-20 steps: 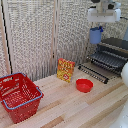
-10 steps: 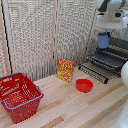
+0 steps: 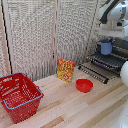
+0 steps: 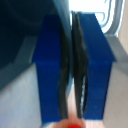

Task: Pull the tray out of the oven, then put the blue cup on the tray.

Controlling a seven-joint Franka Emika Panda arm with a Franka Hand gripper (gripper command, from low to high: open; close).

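Observation:
In the exterior view the blue cup [image 3: 106, 47] hangs in the air at the exterior view's right, with my gripper [image 3: 106, 40] shut on its rim from above. Just below it the tray [image 3: 109, 61], a dark wire rack, sticks out of the oven [image 3: 122, 50]. The oven's ribbed door [image 3: 92, 73] lies dropped open in front of the tray. The wrist view is blurred: two dark fingers [image 4: 65, 75] stand pressed close together, with blue surfaces on either side.
A red bowl [image 3: 84, 85] sits on the wooden table [image 3: 75, 107] in front of the oven door. A yellow-orange box [image 3: 65, 69] stands behind it. A red basket [image 3: 20, 95] fills the exterior view's left. A folding screen [image 3: 45, 35] closes the back.
My gripper has carried the blue cup toward the exterior view's right and lowered it, from beside the oven to just over the tray.

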